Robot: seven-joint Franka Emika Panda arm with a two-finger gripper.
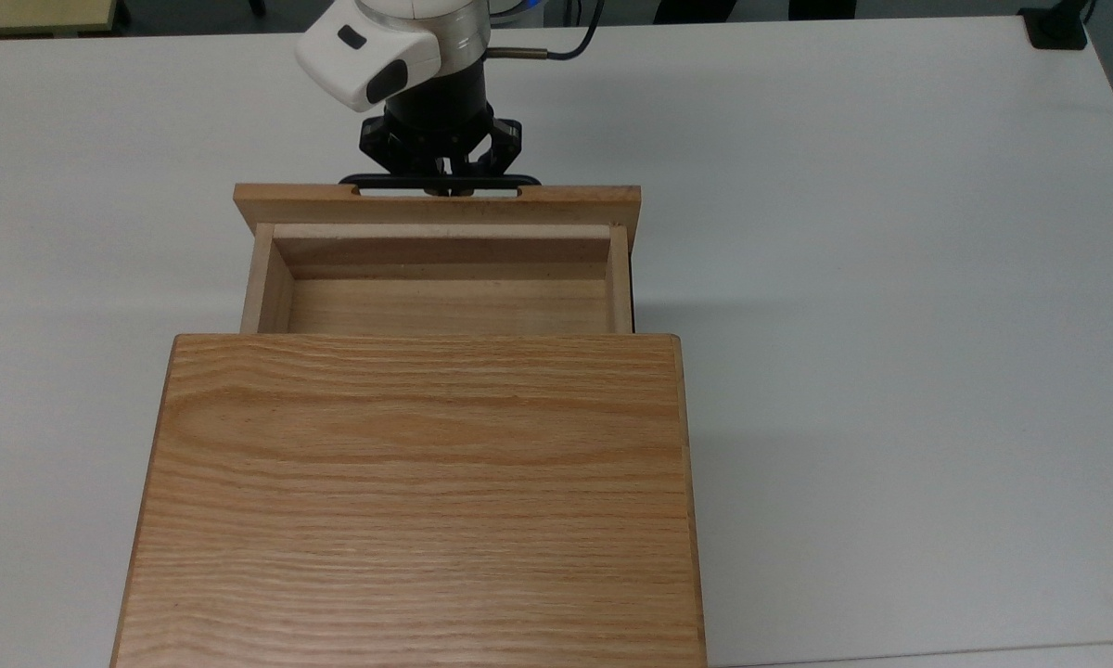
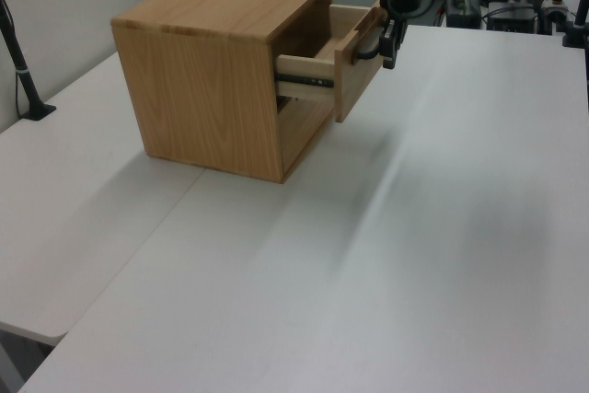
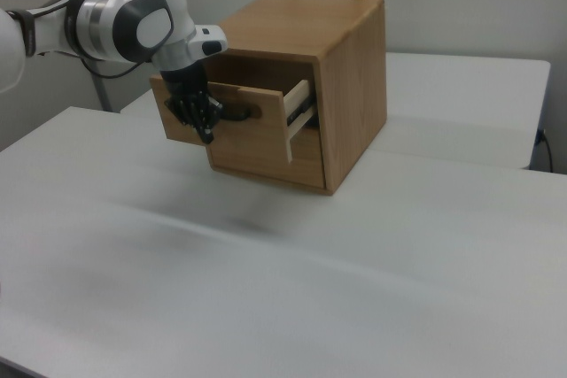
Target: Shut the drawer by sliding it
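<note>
Hiding the handle's (image 1: pixel 439 181) middle, the end effector (image 1: pixel 441 172) meets the drawer (image 1: pixel 438 255).

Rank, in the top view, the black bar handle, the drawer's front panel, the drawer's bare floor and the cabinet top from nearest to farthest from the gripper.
From the gripper:
1. Black bar handle, at the fingertips.
2. Front panel, just behind the handle.
3. Drawer floor, inside the open box.
4. Cabinet top, at the top view's bottom.
</note>
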